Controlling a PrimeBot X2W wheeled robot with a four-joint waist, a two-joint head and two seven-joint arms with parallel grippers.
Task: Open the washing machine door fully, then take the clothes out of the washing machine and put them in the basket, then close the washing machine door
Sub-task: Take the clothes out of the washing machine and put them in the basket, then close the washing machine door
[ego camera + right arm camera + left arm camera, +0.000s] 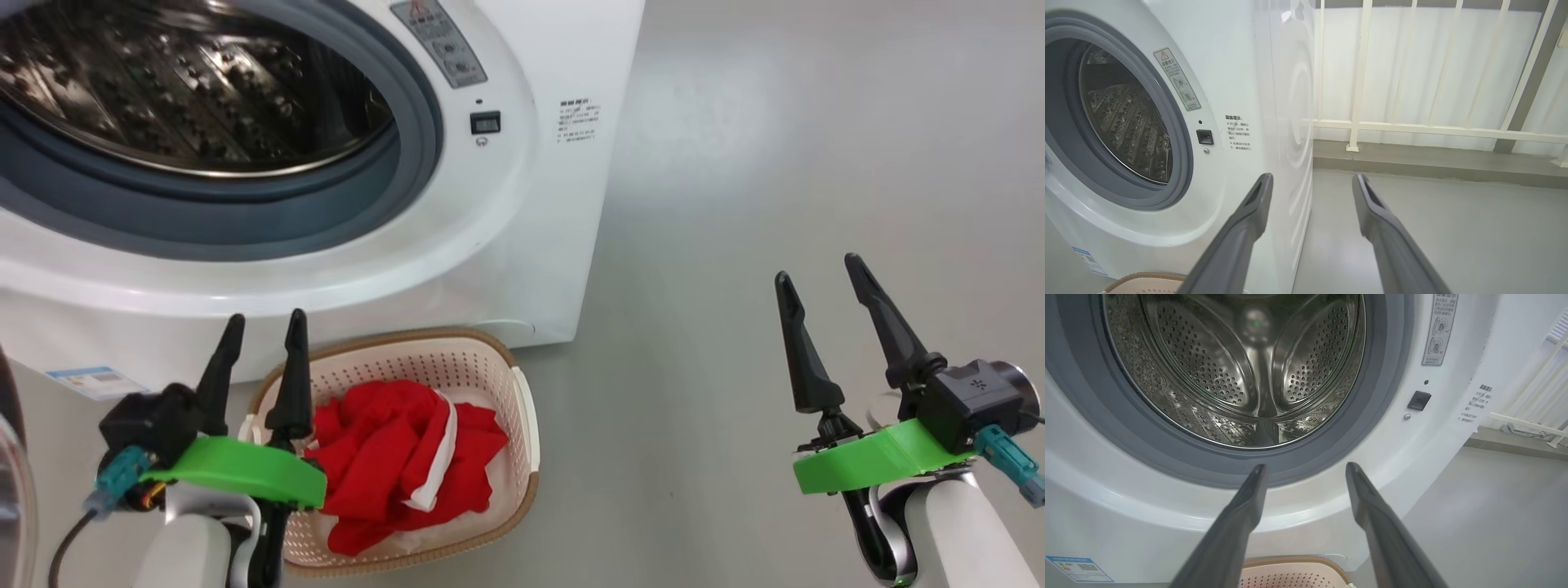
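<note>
The clothes (pixel 392 457) lie in the basket (pixel 522 408), at six o'clock below the washing machine (pixel 522 204). Its drum (pixel 1241 375) looks empty, so closing seems due. The left gripper (pixel 267 318) and right gripper (pixel 818 269) stand spread and empty. The washing machine door (pixel 12 506) is cut off at eight o'clock, so reaching it likely needs a leftward turn.

The washing machine door (pixel 12 490) is cut off at left edge; left hand (pixel 266 317) hides basket (pixel 526 416) corner.

Red clothes (pixel 384 457) in basket (pixel 492 384) by washing machine (pixel 522 229); L gripper (pixel 267 318), R gripper (pixel 818 269) fingers spread.
</note>
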